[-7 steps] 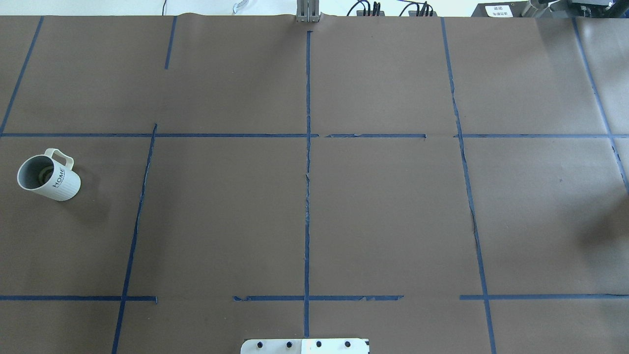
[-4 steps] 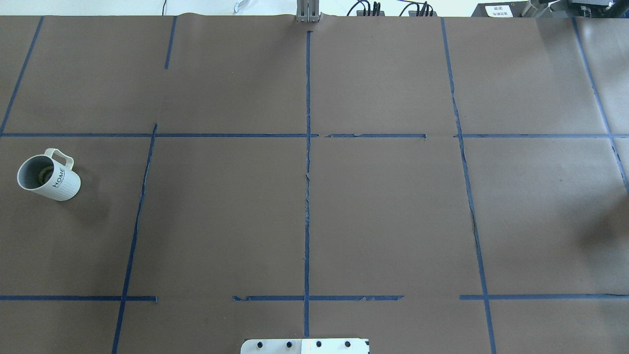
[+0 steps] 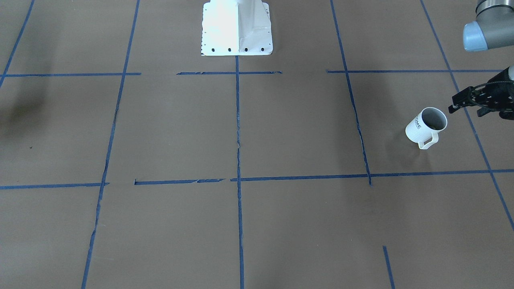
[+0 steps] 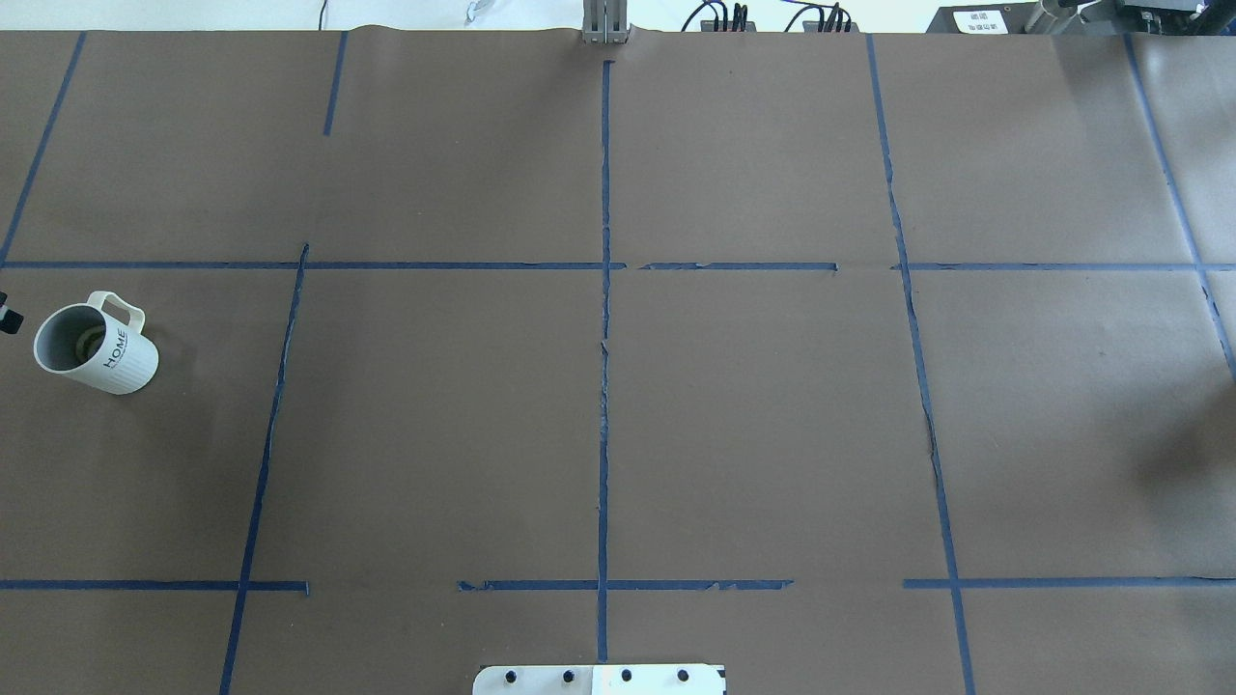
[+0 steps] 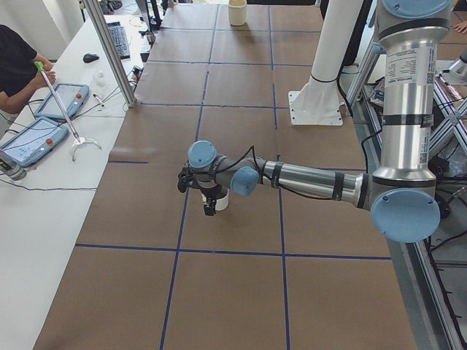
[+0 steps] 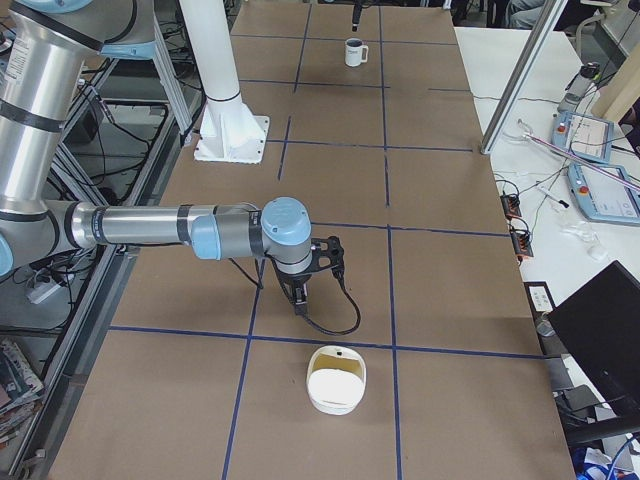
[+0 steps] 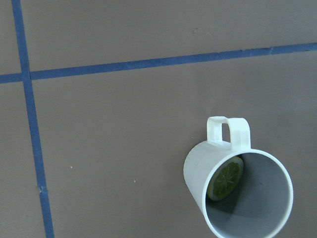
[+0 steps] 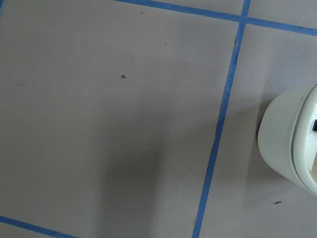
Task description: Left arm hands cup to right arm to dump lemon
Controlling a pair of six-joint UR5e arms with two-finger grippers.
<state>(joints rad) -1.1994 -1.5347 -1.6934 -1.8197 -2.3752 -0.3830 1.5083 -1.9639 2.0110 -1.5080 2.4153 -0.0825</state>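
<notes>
The cup (image 4: 95, 346), a white mug marked HOME, stands at the table's left end, handle toward the far side. It also shows in the front-facing view (image 3: 426, 123), far off in the exterior right view (image 6: 353, 52) and in the left wrist view (image 7: 237, 188), where a lemon slice (image 7: 225, 178) lies inside it. My left gripper (image 3: 453, 104), black and cable-wrapped, hovers just outboard of the cup, not touching; only its tip (image 4: 8, 317) shows overhead, and it is open. My right gripper (image 6: 298, 302) points down at the table's right end; it is open.
A cream lidded container (image 6: 337, 380) lies on the table close to my right gripper and shows in the right wrist view (image 8: 292, 144). The white robot pedestal (image 3: 237, 28) stands at the near middle edge. A metal post (image 5: 109, 51) and operators' tablets (image 5: 62, 100) stand beyond the far edge.
The tip of my left gripper has come into the overhead view at the left edge, beside the cup. The cup has not moved.
</notes>
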